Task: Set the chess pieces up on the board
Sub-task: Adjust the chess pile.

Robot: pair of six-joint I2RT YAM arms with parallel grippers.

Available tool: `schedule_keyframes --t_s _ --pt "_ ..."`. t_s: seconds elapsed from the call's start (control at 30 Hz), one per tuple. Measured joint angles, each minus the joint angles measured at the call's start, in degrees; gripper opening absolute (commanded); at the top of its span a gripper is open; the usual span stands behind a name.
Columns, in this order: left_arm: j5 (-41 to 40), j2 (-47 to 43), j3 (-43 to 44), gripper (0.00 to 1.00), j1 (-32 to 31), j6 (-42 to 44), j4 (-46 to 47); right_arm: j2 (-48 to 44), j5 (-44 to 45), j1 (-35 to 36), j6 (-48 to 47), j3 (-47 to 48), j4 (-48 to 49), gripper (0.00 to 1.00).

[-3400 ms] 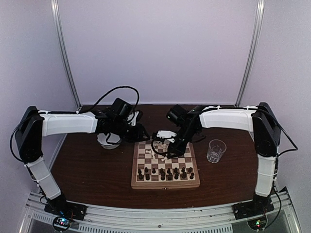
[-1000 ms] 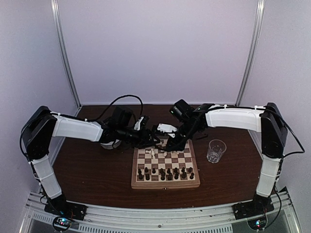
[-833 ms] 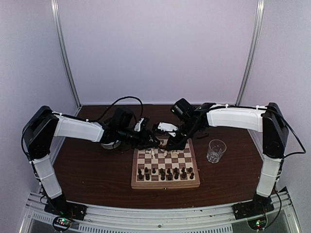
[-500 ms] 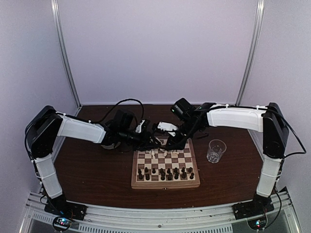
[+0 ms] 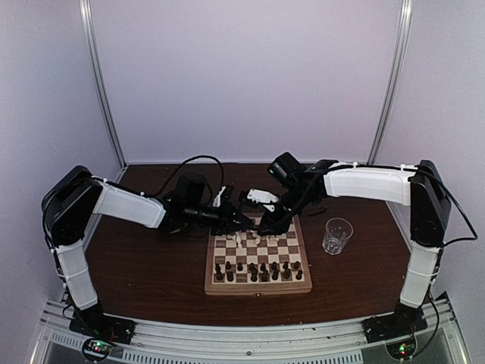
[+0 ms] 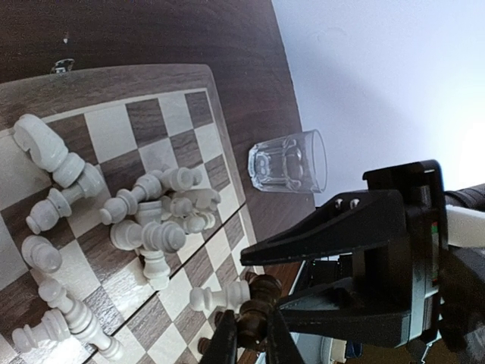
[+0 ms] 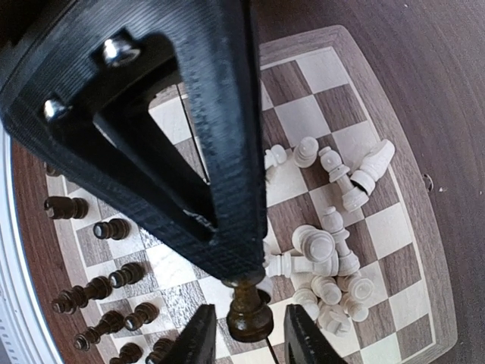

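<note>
A dark chess piece (image 7: 250, 315) is held clenched in the left gripper (image 6: 251, 345) over the 12 o'clock end of the board (image 5: 258, 290); the jaws of the right gripper (image 7: 250, 335) are seen parted on either side of it. White pieces (image 6: 151, 220) are heaped beneath.

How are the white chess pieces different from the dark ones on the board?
The white chess pieces are cream; the dark chess pieces are brown-black. The white ones mostly lie tipped in a heap at the board's far end; the dark ones stand in rows at its near end. Both are small chessmen on one board.
</note>
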Motion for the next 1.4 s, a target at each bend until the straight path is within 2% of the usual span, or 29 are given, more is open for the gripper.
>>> schedule_keyframes --t_s 0.1,0.17,0.37,0.7,0.83,1.03,1.23,1.4 --pt "0.3 0.0 -1.2 0.00 0.0 -1.4 3.3 -0.5 -0.7 -0.6 0.3 -0.5 0.4 0.49" --pt "0.2 0.0 -1.9 0.00 0.0 -2.1 5.4 -1.8 -1.6 -1.5 0.3 -2.3 1.1 0.52" --pt "0.3 0.0 -2.3 0.00 0.0 -3.1 7.5 -4.9 -3.8 -3.7 -0.4 -4.1 1.6 0.53" --pt "0.6 0.0 -2.3 0.00 0.0 -5.0 9.9 -3.5 -9.0 -3.4 -0.4 -2.6 1.7 0.51" --pt "1.1 0.0 -2.3 0.00 -0.1 -5.7 10.2 -3.3 -9.8 -3.3 -0.3 -2.5 1.8 0.45" --pt "2.0 0.1 -2.1 0.00 -0.2 -7.1 11.9 -2.5 -10.0 -3.2 0.2 -2.4 2.0 0.41" --pt "2.8 0.5 -1.7 0.00 -0.7 -7.9 12.7 -1.9 -10.0 -3.1 1.0 -1.8 2.5 0.28" --pt "3.0 0.5 -1.7 0.00 -0.9 -8.2 12.8 -1.9 -9.9 -3.1 2.2 -1.7 3.4 0.10"
